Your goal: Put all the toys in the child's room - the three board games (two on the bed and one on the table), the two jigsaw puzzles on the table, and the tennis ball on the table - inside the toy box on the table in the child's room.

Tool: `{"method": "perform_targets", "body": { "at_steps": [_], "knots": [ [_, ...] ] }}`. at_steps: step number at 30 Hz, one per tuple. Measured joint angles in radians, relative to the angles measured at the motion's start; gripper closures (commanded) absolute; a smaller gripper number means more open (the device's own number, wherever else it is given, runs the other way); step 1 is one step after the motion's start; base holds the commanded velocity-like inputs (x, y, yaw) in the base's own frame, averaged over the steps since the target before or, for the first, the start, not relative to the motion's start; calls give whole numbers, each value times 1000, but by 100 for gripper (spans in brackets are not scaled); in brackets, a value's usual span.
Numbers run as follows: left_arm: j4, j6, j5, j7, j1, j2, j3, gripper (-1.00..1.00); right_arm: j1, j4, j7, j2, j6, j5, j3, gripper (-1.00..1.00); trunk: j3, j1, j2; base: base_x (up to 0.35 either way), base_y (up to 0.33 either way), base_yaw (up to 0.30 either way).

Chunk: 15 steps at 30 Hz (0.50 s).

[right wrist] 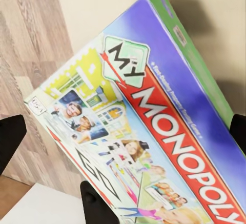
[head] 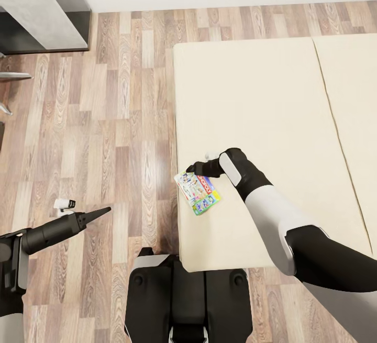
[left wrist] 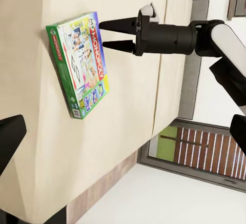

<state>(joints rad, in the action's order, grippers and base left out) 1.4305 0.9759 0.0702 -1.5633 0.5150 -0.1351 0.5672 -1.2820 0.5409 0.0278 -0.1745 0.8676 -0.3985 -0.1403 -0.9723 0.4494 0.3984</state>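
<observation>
A white-and-green board game printed "MY MONOPOLY" lies flat on the bed, at the near left corner of its beige mattress. It also shows in both wrist views: board game, board game. My right gripper hovers at the box's far edge, open, with nothing between its fingers; from the side this right gripper points at the box top. My left gripper is open over the floor, left of the bed. The toy box, jigsaw puzzles and tennis ball are out of view.
The table, with a pale grey slab top, stands at the far left by the white wall. Wood floor runs between it and the bed. My base sits against the bed's near edge. A grey chair part pokes in at the left.
</observation>
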Motion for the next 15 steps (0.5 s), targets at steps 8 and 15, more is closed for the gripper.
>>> {"method": "perform_targets", "body": {
  "at_steps": [8, 15],
  "knots": [
    [0, 0, -1, 0, 0, 0, 1, -100, 0, 0, 0, 0, 0, 0, 0, -100, 0, 0, 0, 0, 5, 0],
    [0, 0, -1, 0, 0, 0, 1, -100, 0, 0, 0, 0, 0, 0, 0, -100, 0, 0, 0, 0, 0, 0]
  ]
}}
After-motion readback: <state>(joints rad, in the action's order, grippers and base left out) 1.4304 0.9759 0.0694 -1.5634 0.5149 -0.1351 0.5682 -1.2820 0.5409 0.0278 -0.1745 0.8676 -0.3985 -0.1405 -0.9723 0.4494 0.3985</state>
